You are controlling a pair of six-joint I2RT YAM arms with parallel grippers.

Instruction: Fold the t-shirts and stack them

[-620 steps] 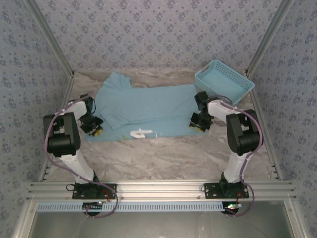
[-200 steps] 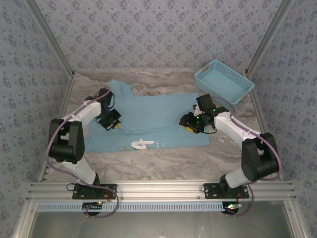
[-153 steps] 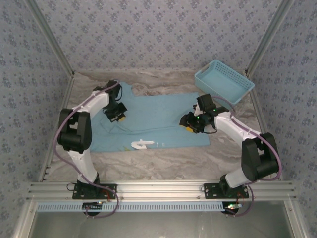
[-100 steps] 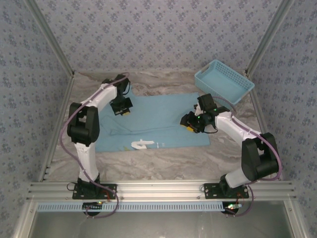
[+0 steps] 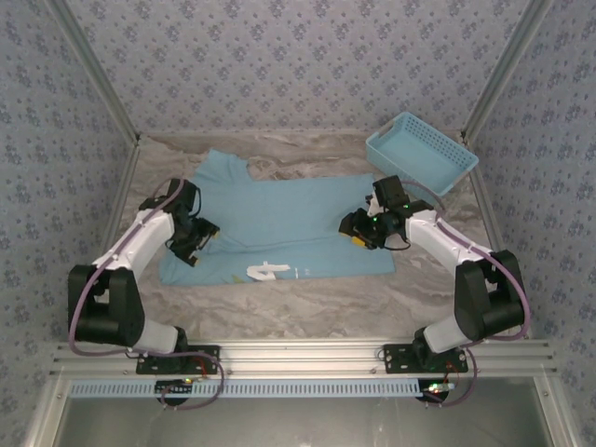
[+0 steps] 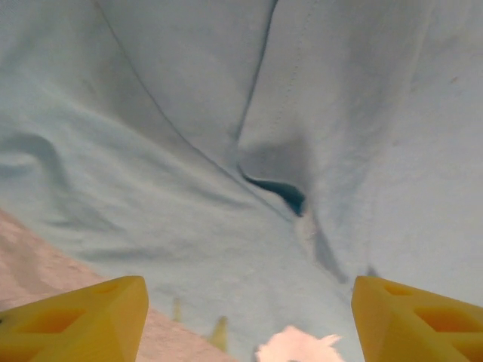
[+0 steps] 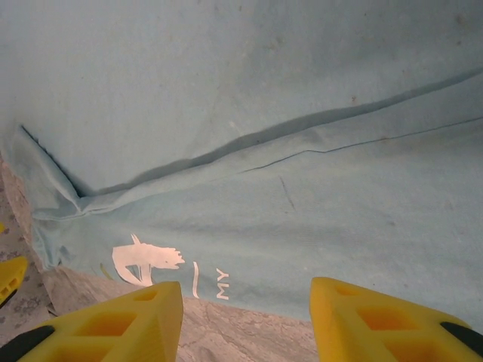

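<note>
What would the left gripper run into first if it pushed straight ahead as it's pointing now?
The t-shirt: the left gripper, jaws open and empty, points at the wrinkled blue cloth by a fold. Depth is unclear, but nothing lies between.

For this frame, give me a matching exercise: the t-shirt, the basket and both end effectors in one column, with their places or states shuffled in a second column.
Column 1
1. t-shirt
2. basket
3. left end effector
4. right end effector

Column 2
A. at the far right corner of the table
B. open, over the shirt's left edge
C. lying mid-table, white print near its front edge
D. open, over the shirt's right part

Pairs: 1-C, 2-A, 3-B, 4-D
</note>
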